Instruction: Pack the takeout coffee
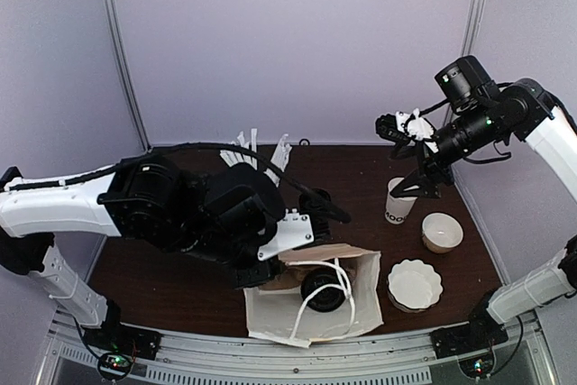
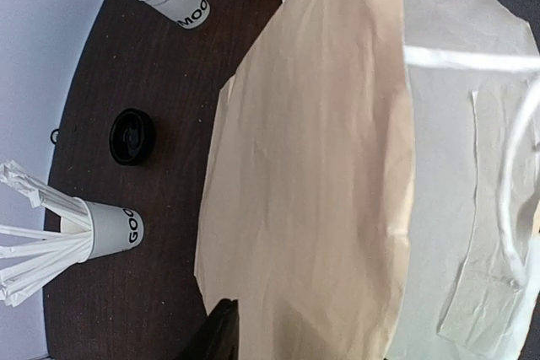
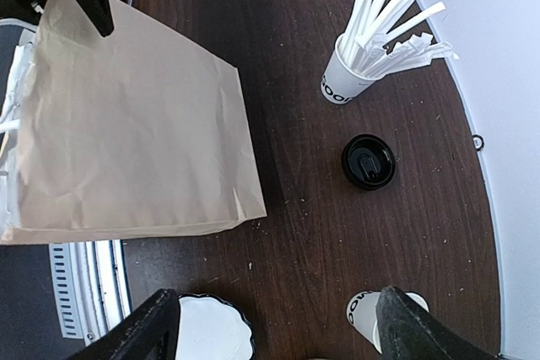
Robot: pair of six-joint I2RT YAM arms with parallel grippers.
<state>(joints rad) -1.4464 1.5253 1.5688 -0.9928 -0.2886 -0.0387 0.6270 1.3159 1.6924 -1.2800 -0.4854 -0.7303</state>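
Dark table (image 1: 180,286), paper bag (image 1: 361,308) at 6 o'clock, takeout coffee (image 1: 323,293) inside, lid up, likely against spills. Left pincer (image 1: 325,214) beside bag, grip unclear. Right pincer (image 3: 280,297) agape, empty, parked at 2 o'clock.

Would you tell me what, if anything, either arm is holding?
Right fingers: open, holding nothing. Left fingers: at the brown paper bag's edge; grip cannot be told.
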